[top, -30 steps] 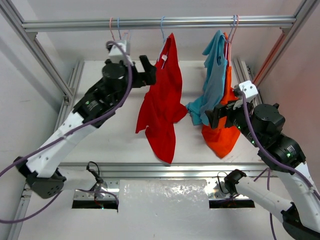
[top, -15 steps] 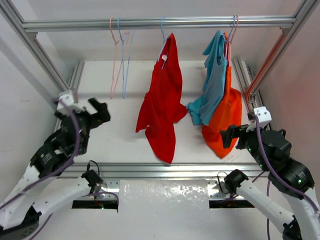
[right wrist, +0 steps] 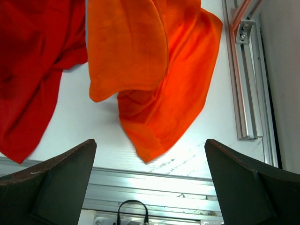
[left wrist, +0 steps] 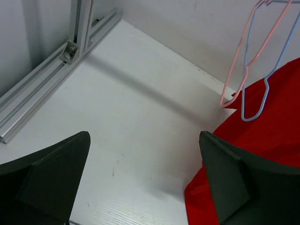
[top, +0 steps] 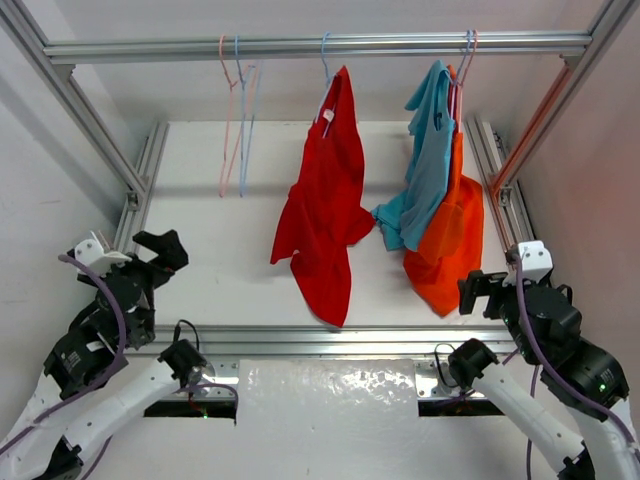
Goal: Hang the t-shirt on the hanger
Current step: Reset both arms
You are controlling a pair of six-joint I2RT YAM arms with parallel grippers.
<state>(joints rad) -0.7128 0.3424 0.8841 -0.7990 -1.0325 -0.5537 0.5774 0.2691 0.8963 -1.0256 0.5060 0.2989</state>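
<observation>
Item: red t-shirt (top: 322,200), draped on light-blue wire hanger (top: 324,52), middle of rail (top: 150,48), long axis vertical.
Left gripper (left wrist: 144,140): fingers apart, empty; t-shirt to its right.
Right gripper (right wrist: 150,145): fingers apart, empty; t-shirt to its left.
Neither of the 2 is clearly nearer.

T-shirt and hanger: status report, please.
Left end effector open, empty; right end effector open, empty. Red t-shirt hangs from light-blue hanger on the rail. Nothing in the way.
</observation>
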